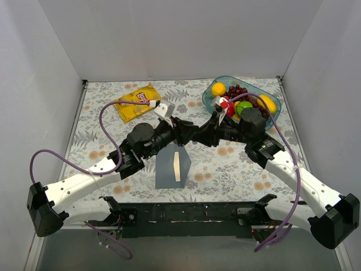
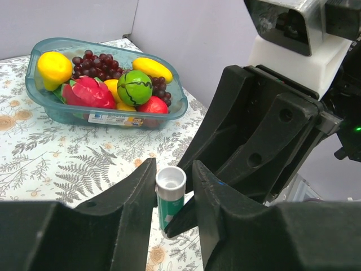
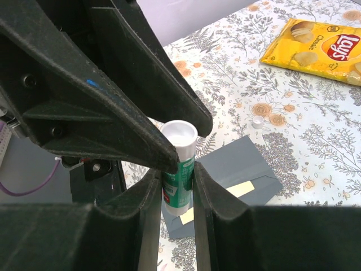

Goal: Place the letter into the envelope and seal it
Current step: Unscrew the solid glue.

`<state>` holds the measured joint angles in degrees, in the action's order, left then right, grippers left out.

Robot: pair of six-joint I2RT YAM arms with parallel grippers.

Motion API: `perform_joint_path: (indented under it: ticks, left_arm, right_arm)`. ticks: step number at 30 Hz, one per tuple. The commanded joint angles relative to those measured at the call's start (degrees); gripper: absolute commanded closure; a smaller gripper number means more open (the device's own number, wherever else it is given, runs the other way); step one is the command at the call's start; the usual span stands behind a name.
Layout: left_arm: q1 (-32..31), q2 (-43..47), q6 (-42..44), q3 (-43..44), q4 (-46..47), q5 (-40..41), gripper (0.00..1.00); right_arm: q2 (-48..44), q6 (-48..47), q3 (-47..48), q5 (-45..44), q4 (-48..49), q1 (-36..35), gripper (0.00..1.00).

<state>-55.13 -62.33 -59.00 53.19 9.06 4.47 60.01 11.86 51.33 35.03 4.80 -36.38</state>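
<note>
Plainly right jaws clamp glue stick (image 3: 180,175); left jaws straddle its top, contact unclear.

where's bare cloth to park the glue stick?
Free: far strip between crisp bag and fruit bowl; near cloth right of the envelope. Crowded: centre, where left claw and right claw meet by the envelope.

Top view looks down from behind; both wrist views — close, facing each other — share the glue stick (image 2: 170,199).
</note>
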Motion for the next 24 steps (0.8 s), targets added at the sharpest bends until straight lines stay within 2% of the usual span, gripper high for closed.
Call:
perform_joint_path:
  ticks: [1, 7, 13, 16, 17, 19, 21, 24]
  left_arm:
    - [-0.1, -0.1, -0.1, 0.1, 0.7, -0.7, 0.73]
    - [-0.1, -0.3, -0.2, 0.1, 0.4, -0.4, 1.0]
    - [0.0, 1.0, 1.2, -0.5, 0.3, -4.4, 1.0]
    - [0.3, 3.2, 3.6, -1.4, 1.7, -12.0, 1.0]
    - [0.4, 3.4, 4.5, -1.2, 1.5, -18.3, 1.0]
    - [0.6, 3.7, 6.7, -0.4, -0.3, -24.0, 1.0]
    - [0.8, 3.9, 8.1, 0.7, -2.3, -31.9, 1.0]
    - [1.1, 4.4, 10.4, 1.5, -4.1, -38.2, 1.0]
  right_arm:
    - [-1.3, 0.4, 1.3, 0.1, 2.9, 0.1, 0.99]
    - [-1.6, 0.3, 1.1, 0.1, 3.0, 0.1, 0.99]
    - [-2.6, -0.5, 0.4, 5.4, 5.2, 0.1, 0.99]
    - [-3.6, -1.3, 0.0, 14.3, 8.5, 0.1, 0.99]
    - [-3.8, -1.2, -0.1, 19.0, 9.3, 0.1, 0.99]
    - [-3.9, -0.7, -0.1, 23.7, 11.2, 0.1, 0.99]
    - [-3.9, 1.4, -0.4, 30.4, 15.1, 0.1, 0.99]
    - [-4.2, 6.3, -1.8, 37.1, 23.0, 0.1, 0.99]
